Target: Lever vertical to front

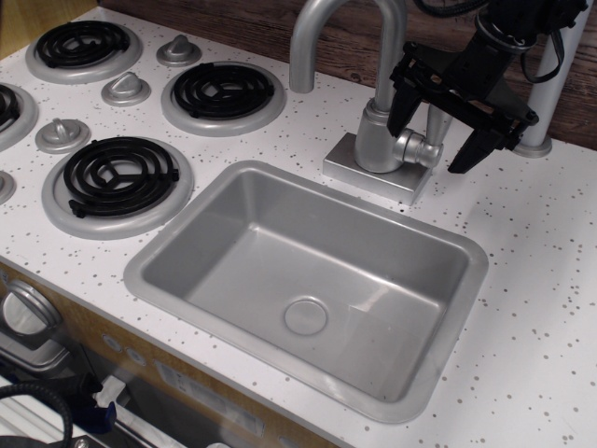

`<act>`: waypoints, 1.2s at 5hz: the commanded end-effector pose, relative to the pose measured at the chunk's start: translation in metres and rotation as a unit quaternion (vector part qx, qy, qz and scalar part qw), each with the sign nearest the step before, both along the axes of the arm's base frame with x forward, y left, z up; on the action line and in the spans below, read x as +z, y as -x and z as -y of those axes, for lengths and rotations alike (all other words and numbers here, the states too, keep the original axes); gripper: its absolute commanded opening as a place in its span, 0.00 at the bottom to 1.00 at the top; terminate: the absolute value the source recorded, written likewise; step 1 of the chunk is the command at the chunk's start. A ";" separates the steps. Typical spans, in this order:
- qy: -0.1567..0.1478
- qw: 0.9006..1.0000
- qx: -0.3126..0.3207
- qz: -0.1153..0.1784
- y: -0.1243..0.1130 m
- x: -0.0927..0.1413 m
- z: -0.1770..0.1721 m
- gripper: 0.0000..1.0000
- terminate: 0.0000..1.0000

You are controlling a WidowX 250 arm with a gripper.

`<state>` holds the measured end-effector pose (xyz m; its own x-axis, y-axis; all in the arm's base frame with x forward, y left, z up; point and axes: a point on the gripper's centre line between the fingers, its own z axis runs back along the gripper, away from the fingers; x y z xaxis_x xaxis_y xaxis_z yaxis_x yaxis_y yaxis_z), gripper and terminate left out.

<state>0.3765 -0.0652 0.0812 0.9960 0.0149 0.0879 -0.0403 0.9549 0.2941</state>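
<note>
The lever [437, 124] is a small silver-grey paddle standing upright on a short round stub [418, 149] on the right side of the tap body [377, 140]. My black gripper [430, 146] comes down from the upper right. Its jaws are open and stand one on each side of the lever, with a gap on both sides. The left fingertip [397, 119] is close to the tap body, and the right fingertip [465, 161] is over the white counter. The gripper's body hides the top of the lever.
The tall curved spout [322, 28] rises behind the grey sink basin [168, 245]. Black coil burners [118, 175] and grey stove knobs [63, 133] lie to the left. A grey post [546, 103] stands behind the gripper, with a wooden wall at the back.
</note>
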 end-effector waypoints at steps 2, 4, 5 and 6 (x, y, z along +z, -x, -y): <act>-0.007 1.000 -0.014 0.026 -0.012 0.012 -0.004 1.00 0.00; -0.016 0.996 -0.043 0.082 -0.037 0.024 -0.007 1.00 0.00; -0.023 0.995 -0.052 0.084 -0.044 0.028 -0.011 1.00 0.00; -0.025 0.994 -0.064 0.084 -0.053 0.029 -0.014 1.00 0.00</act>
